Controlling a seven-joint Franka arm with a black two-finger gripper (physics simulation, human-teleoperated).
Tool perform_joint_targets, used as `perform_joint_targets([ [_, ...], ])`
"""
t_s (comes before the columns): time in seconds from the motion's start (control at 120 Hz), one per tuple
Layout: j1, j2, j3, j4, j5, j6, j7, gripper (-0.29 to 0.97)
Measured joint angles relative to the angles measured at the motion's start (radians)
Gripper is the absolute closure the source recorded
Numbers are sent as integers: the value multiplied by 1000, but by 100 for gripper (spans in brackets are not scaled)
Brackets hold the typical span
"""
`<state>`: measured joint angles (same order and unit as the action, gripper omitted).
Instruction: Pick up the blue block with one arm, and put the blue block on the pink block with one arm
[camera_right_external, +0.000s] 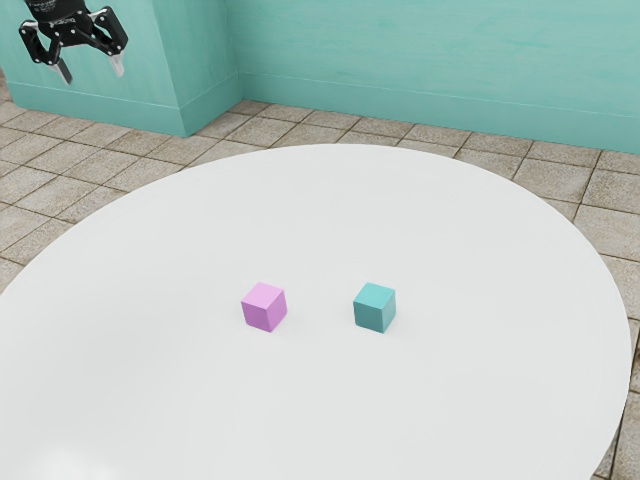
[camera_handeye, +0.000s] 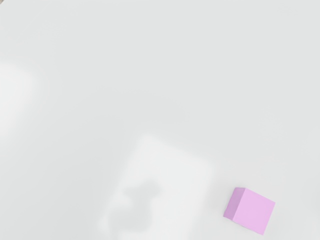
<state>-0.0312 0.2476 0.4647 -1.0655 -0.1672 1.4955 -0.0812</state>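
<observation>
Jaws: matte black, two mirror-shaped halves. Hand body (camera_right_external: 68, 22) above jaws: black, blocky, narrower than spread jaws, top cut off by picture edge. Side links (camera_right_external: 38, 45): one on each side of jaws, black, angular, elbow-shaped outline. White dots (camera_right_external: 72, 30): small, round, like screw heads or pins, scattered over hand body and at link joints just above jaws. Fingers (camera_right_external: 64, 68): short, tapering; upper part black, tips pale grey to white, sharp contrast with black links.
</observation>
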Motion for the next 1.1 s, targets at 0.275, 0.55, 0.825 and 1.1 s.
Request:
perform_joint_targets([
  [0.275,10,23,-11,65,3,-18,-1,2],
  [0.55,37,8,-34,129,1,-66,-8,2],
  [0.825,-204,-164,-30,158,52,-94,-10,2],
  [1.1,-169,-134,-23,106,81,-87,-12,2],
])
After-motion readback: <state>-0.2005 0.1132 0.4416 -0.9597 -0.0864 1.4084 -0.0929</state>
